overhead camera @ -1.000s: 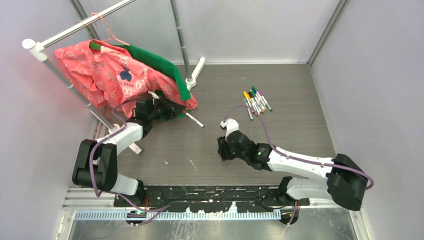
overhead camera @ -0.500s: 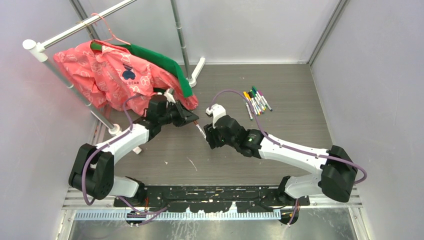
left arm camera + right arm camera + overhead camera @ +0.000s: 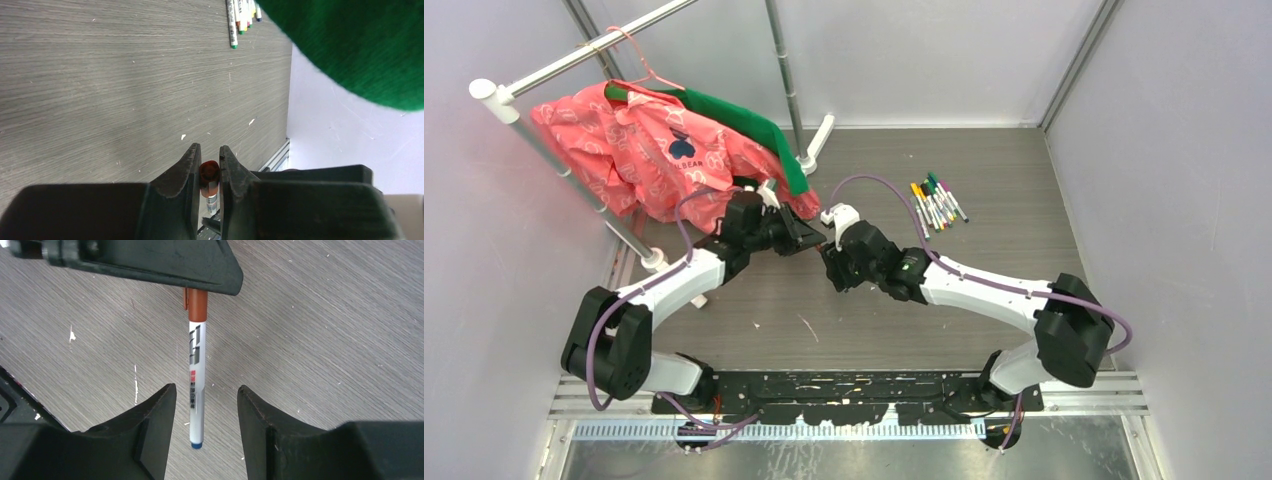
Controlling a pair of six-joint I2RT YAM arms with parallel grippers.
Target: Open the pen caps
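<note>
Rust-brown plastic cap [image 3: 197,302], clamped tight in my left hand [image 3: 206,152]. My right hand [image 3: 206,388] spreads apart around the slim white barrel [image 3: 196,355], above the grained bench [image 3: 325,315].

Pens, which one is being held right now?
The brown-capped pen, clamped at its cap by the left gripper; the rest lie bunched on the table.

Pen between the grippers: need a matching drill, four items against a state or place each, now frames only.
Things:
1. left gripper
2. right gripper
3. pen
4. loose pens

States or places:
A. lying in a bunch on the table
B. open, straddling the pen without touching it
C. shut on the brown cap
D. white, gripped at one end only

Pairs: 1-C, 2-B, 3-D, 4-A
</note>
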